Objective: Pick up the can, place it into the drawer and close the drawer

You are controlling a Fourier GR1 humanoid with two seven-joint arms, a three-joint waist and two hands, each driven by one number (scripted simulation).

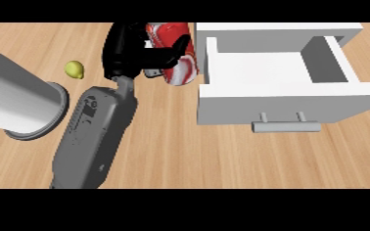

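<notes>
A red and white can [182, 64] shows in the head view just left of the open white drawer [267, 105], outside its left wall. My left hand [128, 46] is shut on the can, its thumb [172, 50] curled across the can's front and its palm hiding the can's left side. Whether the can rests on the counter or is lifted I cannot tell. The drawer is pulled out toward me and nothing lies in its tray. Its grey bar handle [285, 126] sits on the front panel. My right hand is out of view.
A small yellow-green fruit [74, 69] lies on the wooden counter left of my left hand. A big pale grey cylinder [25, 100] fills the left edge. The drawer's white housing [278, 29] stands behind the tray.
</notes>
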